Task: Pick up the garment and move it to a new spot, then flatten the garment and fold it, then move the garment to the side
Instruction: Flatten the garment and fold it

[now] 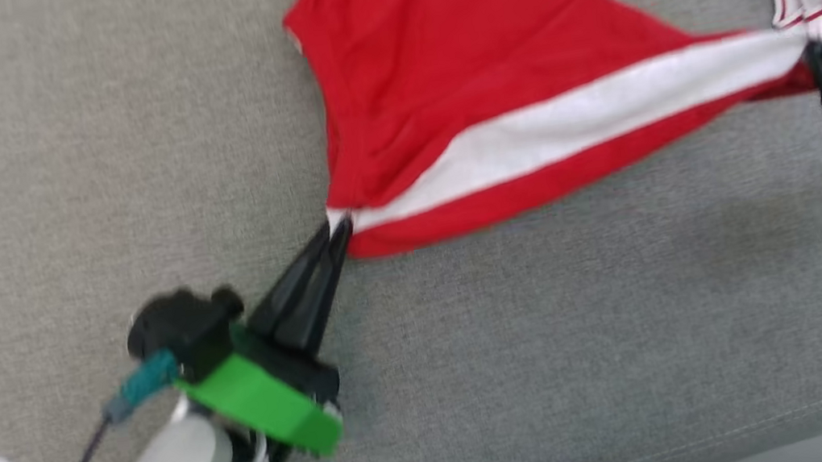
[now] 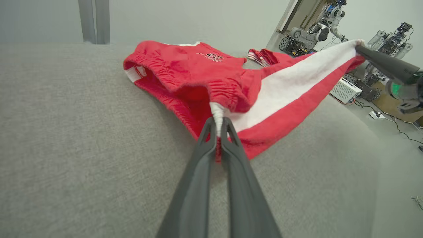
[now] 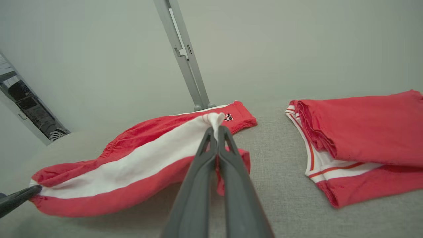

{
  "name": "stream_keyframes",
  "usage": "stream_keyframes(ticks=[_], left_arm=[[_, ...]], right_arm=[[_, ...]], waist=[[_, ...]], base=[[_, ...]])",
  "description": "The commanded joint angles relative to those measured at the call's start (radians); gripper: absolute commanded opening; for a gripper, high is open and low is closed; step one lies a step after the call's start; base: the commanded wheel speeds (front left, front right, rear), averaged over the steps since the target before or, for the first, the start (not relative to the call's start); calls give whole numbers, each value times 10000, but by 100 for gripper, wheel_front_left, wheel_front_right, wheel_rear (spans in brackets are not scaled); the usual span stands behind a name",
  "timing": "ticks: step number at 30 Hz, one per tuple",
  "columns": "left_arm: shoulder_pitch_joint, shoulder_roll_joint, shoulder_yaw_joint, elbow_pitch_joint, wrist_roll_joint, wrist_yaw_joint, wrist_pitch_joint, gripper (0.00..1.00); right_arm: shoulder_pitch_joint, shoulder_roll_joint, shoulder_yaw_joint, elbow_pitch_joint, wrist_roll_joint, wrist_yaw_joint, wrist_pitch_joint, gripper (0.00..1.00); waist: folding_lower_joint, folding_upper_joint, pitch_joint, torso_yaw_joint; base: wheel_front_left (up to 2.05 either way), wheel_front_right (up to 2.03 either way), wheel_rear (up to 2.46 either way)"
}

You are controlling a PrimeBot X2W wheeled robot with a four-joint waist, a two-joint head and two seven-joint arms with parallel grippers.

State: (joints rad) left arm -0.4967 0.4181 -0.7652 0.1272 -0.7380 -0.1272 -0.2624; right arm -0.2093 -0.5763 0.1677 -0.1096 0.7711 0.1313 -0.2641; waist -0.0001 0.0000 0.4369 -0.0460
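Note:
The garment (image 1: 467, 59) is a pair of red shorts with a white side stripe, lying on a grey fabric surface. My left gripper (image 1: 339, 227) is shut on its waistband corner (image 2: 217, 112). My right gripper (image 1: 811, 47) is shut on the leg hem end of the stripe (image 3: 214, 119). The stripe edge is stretched taut between the two and lifted a little off the surface, while the rest of the shorts (image 3: 138, 158) trails on the fabric behind.
A second red garment (image 3: 360, 132) with white and red trim lies folded at the right on the grey surface (image 1: 121, 144). A grey metal post (image 3: 185, 59) stands behind. Robots and cables (image 2: 363, 66) stand on the floor beyond the surface's right edge.

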Motion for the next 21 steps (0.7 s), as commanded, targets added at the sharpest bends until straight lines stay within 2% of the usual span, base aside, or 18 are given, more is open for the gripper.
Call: stream_keyframes(ticks=[1,6,11,15,21], left_arm=[[656,99,168,-196,141,15,-27,0],[2618,352,553,-1124,48,351,-29,0],[3622,630,780,-2203,-583,538,28,0],[3422,453,991,-2494,-1279,623,443,0],[2098,-315,1207,-1796,-2398,781,1566,0]], right_arm=[[460,43,71,-144,145,-13,0,0],[1825,-80,115,-663,454,-13,0,0],[2538,-296,118,-923,405,-13,0,0],[2003,-444,182,-628,148,-13,0,0],[-108,-916,1087,843,-249,-13,58,0]], waist=[[1,0,-1400,-302],[1,0,-2256,-343],[1,0,-2580,-193],[1,0,-2434,39],[1,0,-1814,357]], base=[[0,0,0],[0,0,0],[0,0,0],[0,0,0],[0,0,0]])
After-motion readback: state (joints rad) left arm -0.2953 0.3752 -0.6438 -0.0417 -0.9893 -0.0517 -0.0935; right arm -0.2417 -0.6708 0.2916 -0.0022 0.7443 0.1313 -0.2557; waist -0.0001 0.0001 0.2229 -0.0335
